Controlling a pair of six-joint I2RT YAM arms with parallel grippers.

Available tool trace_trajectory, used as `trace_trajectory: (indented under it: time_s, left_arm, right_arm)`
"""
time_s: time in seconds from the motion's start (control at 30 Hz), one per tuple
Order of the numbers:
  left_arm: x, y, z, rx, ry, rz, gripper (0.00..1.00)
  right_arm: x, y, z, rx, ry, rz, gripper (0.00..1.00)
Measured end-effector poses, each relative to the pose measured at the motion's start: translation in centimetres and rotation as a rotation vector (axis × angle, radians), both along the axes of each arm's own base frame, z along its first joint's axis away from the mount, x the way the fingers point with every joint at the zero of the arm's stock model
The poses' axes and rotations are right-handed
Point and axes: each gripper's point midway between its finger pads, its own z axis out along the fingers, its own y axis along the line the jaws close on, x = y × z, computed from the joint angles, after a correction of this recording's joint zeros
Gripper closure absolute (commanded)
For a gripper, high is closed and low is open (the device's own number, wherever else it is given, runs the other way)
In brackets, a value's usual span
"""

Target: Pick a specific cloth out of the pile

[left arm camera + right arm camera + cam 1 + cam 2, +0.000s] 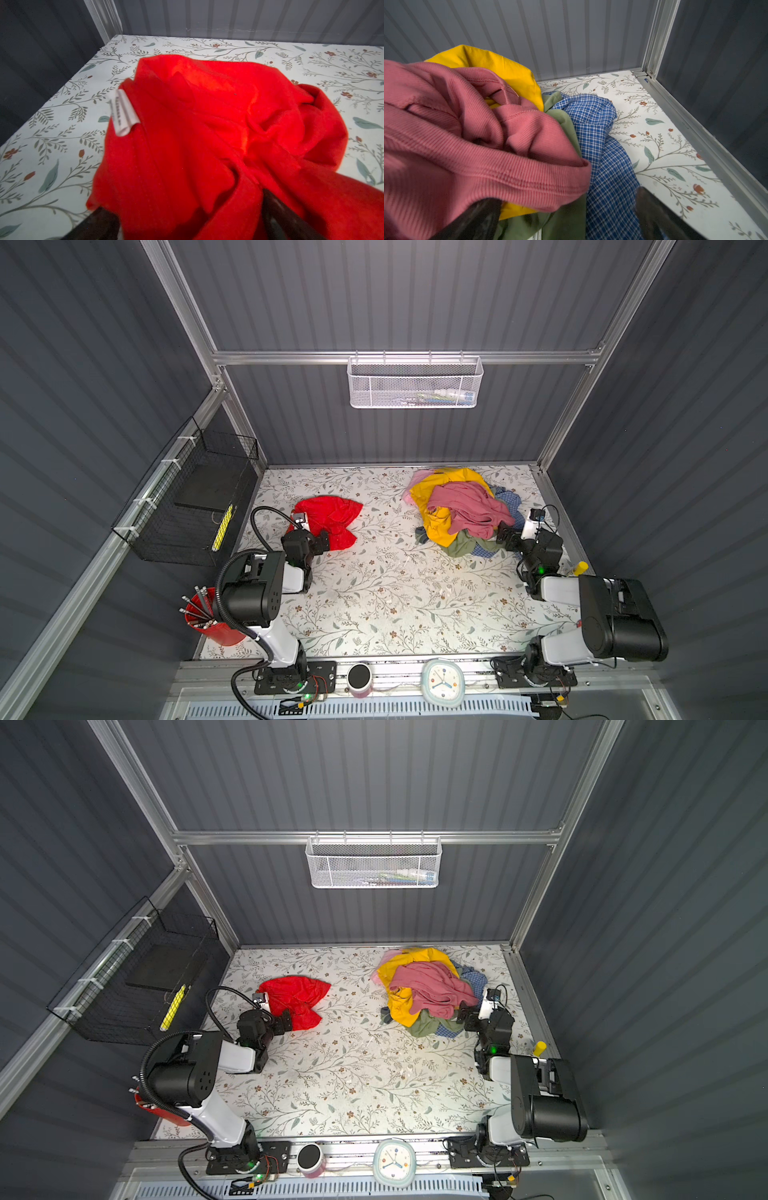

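The cloth [330, 518] lies well clear of the pile [461, 510], directly before the nearer left hand [323, 540], whose jaws stand apart astride its near fold.

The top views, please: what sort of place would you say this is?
Probably a robot test cell, not a home: grey ribbed panels in an aluminium frame enclose a floral table, and a left arm and right arm are bolted to its front rail.
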Motion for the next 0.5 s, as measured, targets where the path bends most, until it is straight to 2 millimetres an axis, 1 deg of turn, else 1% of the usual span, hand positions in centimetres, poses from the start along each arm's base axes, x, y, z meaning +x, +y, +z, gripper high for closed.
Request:
trace_trajectory:
  time_s: [0.5]
  left_arm:
    - [-0.08, -0.71, -0.27, -0.002, 0.013, -0.043, 0.0]
  right_arm:
    - [0.0, 0.0, 0.0, 0.0, 0.0, 0.0, 0.01]
